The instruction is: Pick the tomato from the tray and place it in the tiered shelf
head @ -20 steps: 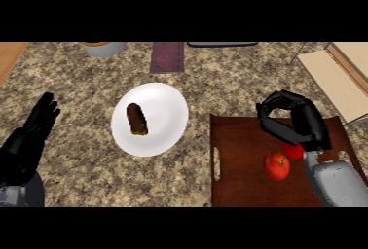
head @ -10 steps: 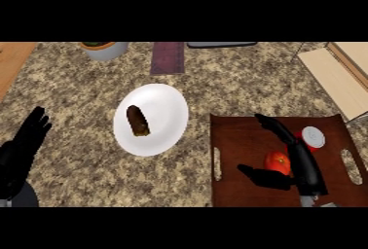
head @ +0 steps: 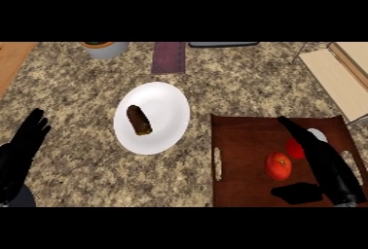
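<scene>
A red tomato (head: 279, 165) lies on the dark brown tray (head: 241, 141) at the lower right. My right hand (head: 323, 163) lies over the tray just right of the tomato, fingers straight and pointing up the view, thumb (head: 296, 193) spread below the tomato; it is open and holds nothing. A smaller red thing (head: 295, 148) sits partly behind the fingers. The pale wooden tiered shelf (head: 338, 78) stands at the right edge, beyond the tray. My left hand (head: 22, 151) rests open at the left edge.
A white plate (head: 161, 131) holding a dark brown roll (head: 139, 120) sits left of the tray. A grey pot (head: 106, 48), a purple cloth (head: 169, 57) and a dark object (head: 223, 44) line the back edge. A red can with a white top stands on the tray.
My right hand has come down from curled above the tray to straight fingers beside the tomato, thumb spreading below it. The left hand slid lower along the left edge.
</scene>
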Robot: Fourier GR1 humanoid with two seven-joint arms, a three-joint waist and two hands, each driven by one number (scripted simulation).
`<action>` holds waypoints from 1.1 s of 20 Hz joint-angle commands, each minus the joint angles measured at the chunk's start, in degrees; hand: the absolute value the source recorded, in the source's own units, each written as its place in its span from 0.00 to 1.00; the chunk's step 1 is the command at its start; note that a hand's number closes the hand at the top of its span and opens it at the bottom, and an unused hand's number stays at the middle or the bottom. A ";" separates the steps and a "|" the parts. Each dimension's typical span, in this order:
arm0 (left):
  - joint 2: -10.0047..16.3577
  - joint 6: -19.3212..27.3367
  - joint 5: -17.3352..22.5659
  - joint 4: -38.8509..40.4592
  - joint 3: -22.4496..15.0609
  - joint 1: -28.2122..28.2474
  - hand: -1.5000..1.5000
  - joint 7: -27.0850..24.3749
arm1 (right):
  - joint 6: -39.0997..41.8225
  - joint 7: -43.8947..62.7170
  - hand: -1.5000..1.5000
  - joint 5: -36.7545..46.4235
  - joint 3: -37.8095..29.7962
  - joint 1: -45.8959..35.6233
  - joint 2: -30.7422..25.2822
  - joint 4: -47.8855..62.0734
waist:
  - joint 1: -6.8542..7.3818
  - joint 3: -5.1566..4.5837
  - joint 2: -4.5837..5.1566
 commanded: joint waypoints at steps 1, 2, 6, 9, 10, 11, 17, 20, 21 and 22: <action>-0.20 -0.56 -0.63 4.31 0.20 0.81 0.50 -1.19 | 10.59 8.30 0.00 2.27 4.15 -0.52 -7.24 -3.53 | 0.72 -2.77 0.84; -0.18 -0.01 -1.01 3.28 -0.57 1.28 0.50 -0.41 | 13.75 9.96 0.00 1.84 4.02 -1.81 -9.26 -3.69 | 1.36 -2.72 0.90; -0.83 0.43 -1.04 5.61 -1.62 0.48 0.50 -1.63 | 20.48 16.93 0.00 2.16 7.90 -4.25 -9.32 -7.57 | 1.07 -2.57 1.10; 0.40 -0.50 0.16 6.60 -0.37 -0.77 0.50 -2.12 | 24.50 19.84 0.00 2.13 7.98 -7.60 -9.57 -6.75 | 1.54 -2.45 1.17; 0.22 0.11 -0.52 5.24 -1.56 -0.62 0.50 -1.34 | 24.60 22.13 0.00 4.13 10.96 -7.77 -7.16 -6.61 | 1.76 -2.39 1.13; 1.27 -1.74 0.96 6.35 -0.19 -0.44 0.50 -2.25 | 26.06 21.34 0.00 1.98 8.37 -8.29 -8.78 -6.95 | 1.49 -2.37 1.07; 0.32 -0.24 0.36 7.32 -1.05 -0.37 0.50 -3.07 | 26.73 21.13 0.00 4.37 10.45 -8.30 -6.43 -3.43 | 1.34 -2.24 1.10; -0.50 0.07 0.38 7.92 -1.44 -1.66 0.50 -3.28 | 27.56 21.16 0.00 4.78 10.93 -10.42 -4.05 -0.88 | 1.37 -2.25 1.20; -0.61 1.01 -0.54 7.52 -2.01 -2.03 0.50 -3.13 | 27.23 17.88 0.00 5.20 9.62 -11.68 -4.58 4.55 | 1.83 -2.18 1.43; -0.48 0.57 -0.06 6.56 -2.54 -0.52 0.50 -2.22 | 27.14 20.17 0.00 5.91 10.36 -10.18 -4.58 0.63 | 1.26 -2.21 1.07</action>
